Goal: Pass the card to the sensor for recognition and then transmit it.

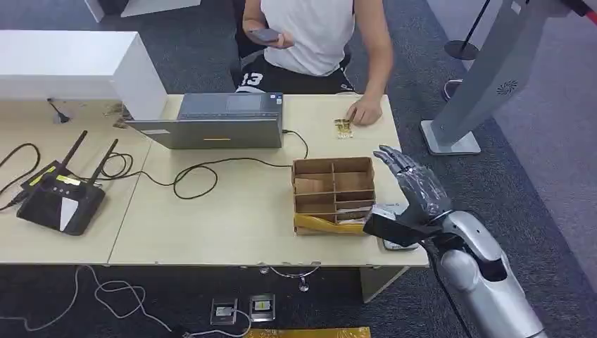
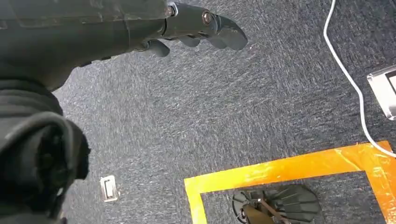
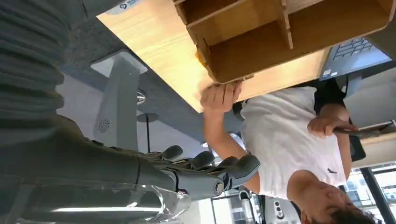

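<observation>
Now | right hand (image 1: pixel 410 184) empty, fingers spread beside divided box (image 1: pixel 334 193) | person's hand (image 1: pixel 365 111) covers card (image 1: pixel 343 127)

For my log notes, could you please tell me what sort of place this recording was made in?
It looks like an office or lab workspace: a light wooden desk on grey carpet, with a laptop and a router on it, and a person seated at the far side.

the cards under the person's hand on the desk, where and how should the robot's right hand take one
Judging by pose, the cards lie flat by the desk's far edge, partly under the person's hand. Best pinch the bare near edge, the right hand coming from the robot's side past the wooden box.
</observation>
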You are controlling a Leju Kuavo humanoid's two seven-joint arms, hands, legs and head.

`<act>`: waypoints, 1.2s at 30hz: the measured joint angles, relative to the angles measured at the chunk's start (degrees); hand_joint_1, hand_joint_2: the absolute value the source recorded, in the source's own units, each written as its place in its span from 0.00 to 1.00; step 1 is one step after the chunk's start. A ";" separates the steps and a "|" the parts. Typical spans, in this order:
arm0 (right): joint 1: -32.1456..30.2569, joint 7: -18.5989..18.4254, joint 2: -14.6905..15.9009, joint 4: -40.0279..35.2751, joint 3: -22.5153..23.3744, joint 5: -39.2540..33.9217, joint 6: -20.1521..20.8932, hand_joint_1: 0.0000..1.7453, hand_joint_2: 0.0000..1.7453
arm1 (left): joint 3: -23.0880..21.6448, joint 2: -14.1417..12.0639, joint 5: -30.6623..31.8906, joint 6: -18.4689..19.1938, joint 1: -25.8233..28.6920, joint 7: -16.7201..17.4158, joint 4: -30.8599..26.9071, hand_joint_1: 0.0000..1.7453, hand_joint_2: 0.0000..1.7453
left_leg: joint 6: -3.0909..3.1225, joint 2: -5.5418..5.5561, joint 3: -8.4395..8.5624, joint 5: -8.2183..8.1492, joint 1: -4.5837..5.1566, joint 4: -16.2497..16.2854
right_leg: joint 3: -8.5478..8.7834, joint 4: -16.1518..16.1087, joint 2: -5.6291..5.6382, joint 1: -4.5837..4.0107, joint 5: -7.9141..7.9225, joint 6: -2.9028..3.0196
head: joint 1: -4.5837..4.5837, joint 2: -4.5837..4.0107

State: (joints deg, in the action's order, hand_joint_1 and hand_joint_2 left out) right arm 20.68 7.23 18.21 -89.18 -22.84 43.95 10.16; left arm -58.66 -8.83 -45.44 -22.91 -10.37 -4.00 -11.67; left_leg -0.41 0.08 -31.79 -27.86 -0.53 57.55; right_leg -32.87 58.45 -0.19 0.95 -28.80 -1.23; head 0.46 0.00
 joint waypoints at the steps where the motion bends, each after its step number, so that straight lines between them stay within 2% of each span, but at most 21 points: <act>1: -0.08 0.00 0.05 0.00 -0.11 0.09 -0.02 0.00 1.00 | 0.00 0.00 0.00 0.00 -0.03 0.02 0.00 0.00 0.00 | 0.00 0.00 0.00 0.00 0.00 0.00 | 0.00 0.00 0.00 0.00 0.00 0.00 | -0.02 0.00; 9: -0.38 -0.24 0.48 0.20 -1.01 1.84 0.55 0.00 1.00 | 0.00 -0.11 0.02 0.15 -0.05 0.17 0.00 0.00 0.00 | 0.00 0.00 0.00 0.00 0.00 0.00 | 0.00 0.00 -0.01 0.00 0.00 0.00 | -0.02 0.00; 15: -1.13 -1.85 0.61 1.24 -2.01 5.12 1.14 0.00 1.00 | 0.00 -0.13 0.24 0.66 -0.08 0.48 0.00 0.00 0.00 | 0.00 0.00 -0.03 0.00 0.00 0.00 | 0.00 0.00 -0.03 0.00 0.00 0.00 | 0.00 0.00; 25: -1.75 -2.58 0.46 5.92 -3.39 7.63 -0.66 0.00 1.00 | 0.00 -0.42 0.74 0.70 -0.33 1.01 0.00 0.00 0.00 | 0.00 0.00 -0.02 0.00 0.00 0.00 | -0.01 0.00 -0.02 0.00 0.00 0.00 | -0.02 0.00; 36: -1.64 -2.12 0.26 7.76 -4.20 8.00 -1.97 0.00 1.00 | 0.00 -0.44 1.22 0.79 -0.58 1.37 0.00 0.00 0.00 | 0.00 0.00 -0.03 0.00 0.00 -0.01 | 0.00 0.00 -0.03 0.00 0.00 0.00 | -0.02 0.00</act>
State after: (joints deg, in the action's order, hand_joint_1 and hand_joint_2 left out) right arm 19.05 5.12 18.47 -81.42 -27.04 51.95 8.19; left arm -58.66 -9.27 -44.22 -22.12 -10.96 -2.63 -11.67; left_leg -0.41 0.08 -31.82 -27.86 -0.53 57.55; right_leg -32.86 58.45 -0.22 0.95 -28.80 -1.23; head 0.44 0.00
